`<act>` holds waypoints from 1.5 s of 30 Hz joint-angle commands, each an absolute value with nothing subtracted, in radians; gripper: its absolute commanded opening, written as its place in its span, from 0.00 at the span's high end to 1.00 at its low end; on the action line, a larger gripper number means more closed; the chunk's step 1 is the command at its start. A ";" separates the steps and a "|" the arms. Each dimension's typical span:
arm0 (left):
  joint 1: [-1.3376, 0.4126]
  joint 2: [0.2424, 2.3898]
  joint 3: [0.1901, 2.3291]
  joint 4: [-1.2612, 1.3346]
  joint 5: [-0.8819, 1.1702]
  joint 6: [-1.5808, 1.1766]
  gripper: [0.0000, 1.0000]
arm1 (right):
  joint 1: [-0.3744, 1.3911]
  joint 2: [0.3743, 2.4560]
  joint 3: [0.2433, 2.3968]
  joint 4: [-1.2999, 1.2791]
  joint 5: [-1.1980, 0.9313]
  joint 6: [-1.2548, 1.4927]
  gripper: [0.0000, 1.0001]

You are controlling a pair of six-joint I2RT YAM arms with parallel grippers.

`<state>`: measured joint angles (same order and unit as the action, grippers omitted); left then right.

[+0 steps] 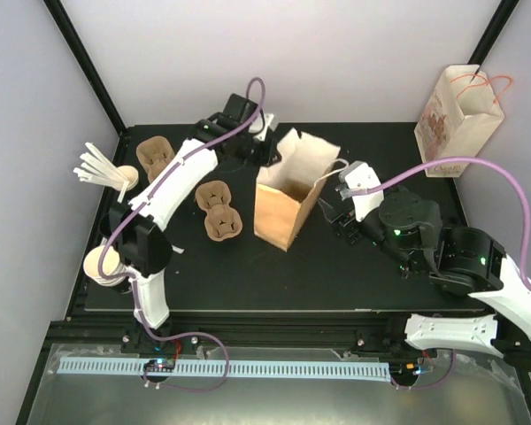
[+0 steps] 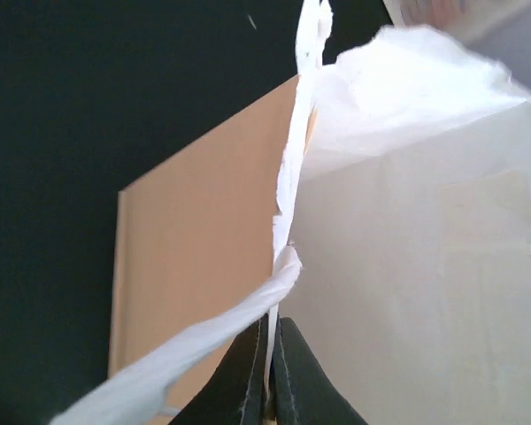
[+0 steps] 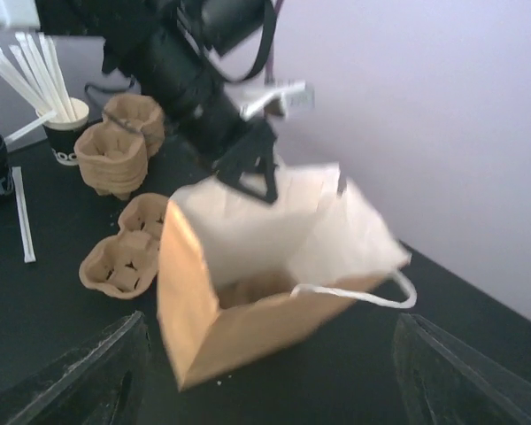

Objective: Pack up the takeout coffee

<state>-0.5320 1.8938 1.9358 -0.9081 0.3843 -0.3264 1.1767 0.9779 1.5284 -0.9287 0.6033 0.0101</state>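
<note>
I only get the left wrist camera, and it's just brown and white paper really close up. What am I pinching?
Observer: The right wrist view shows your left gripper shut on the top rim of a brown paper bag. The bag stands open on the black table.
Operator: Where's my other hand?
Observer: The right gripper is on the bag's opposite side, fingers wide apart and holding nothing.
Operator: Is anything else close by?
Observer: A pulp cup carrier lies on the table left of the bag, not touching it.
</note>
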 commanded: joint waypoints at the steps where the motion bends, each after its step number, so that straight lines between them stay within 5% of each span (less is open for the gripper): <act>1: -0.457 1.953 2.065 -0.793 0.324 -0.423 0.96 | 1.175 0.961 1.456 -0.916 0.622 0.115 0.22; 4: -0.423 1.996 2.103 -0.734 0.314 -0.439 0.88 | 1.174 0.963 1.427 -0.922 0.618 0.145 0.20; 7: -0.392 2.035 2.138 -0.709 0.338 -0.449 0.69 | 1.174 0.966 1.411 -0.929 0.607 0.166 0.17; 11: -0.385 2.048 2.221 -0.776 0.298 -0.419 0.08 | 1.175 0.953 1.377 -0.919 0.606 0.192 0.13; 12: -0.385 2.030 2.230 -0.796 0.276 -0.409 0.02 | 1.174 0.948 1.368 -0.916 0.605 0.199 0.11; 19: -0.385 1.873 2.145 -0.950 0.223 -0.354 0.01 | 1.174 0.944 1.305 -0.923 0.620 0.287 0.06; 29: -0.377 1.680 1.941 -0.732 0.637 -0.485 0.01 | 1.171 0.886 1.187 -0.824 0.657 0.383 0.06; 34: -0.375 1.479 1.779 -0.796 0.486 -0.425 0.01 | 1.167 0.906 1.135 -0.884 0.556 0.538 0.07; 40: -0.339 1.143 1.387 -0.720 0.178 -0.376 0.01 | 1.166 0.904 0.967 -0.663 0.405 0.478 0.08; 45: -0.333 1.030 1.434 -0.882 0.025 -0.343 0.01 | 1.164 0.972 1.026 -0.598 0.395 0.491 0.12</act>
<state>-0.3412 1.0801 1.3685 -0.7883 0.2119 -0.3851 1.1687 0.9565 0.9783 -0.7353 0.4393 0.4786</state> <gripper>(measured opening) 0.989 0.884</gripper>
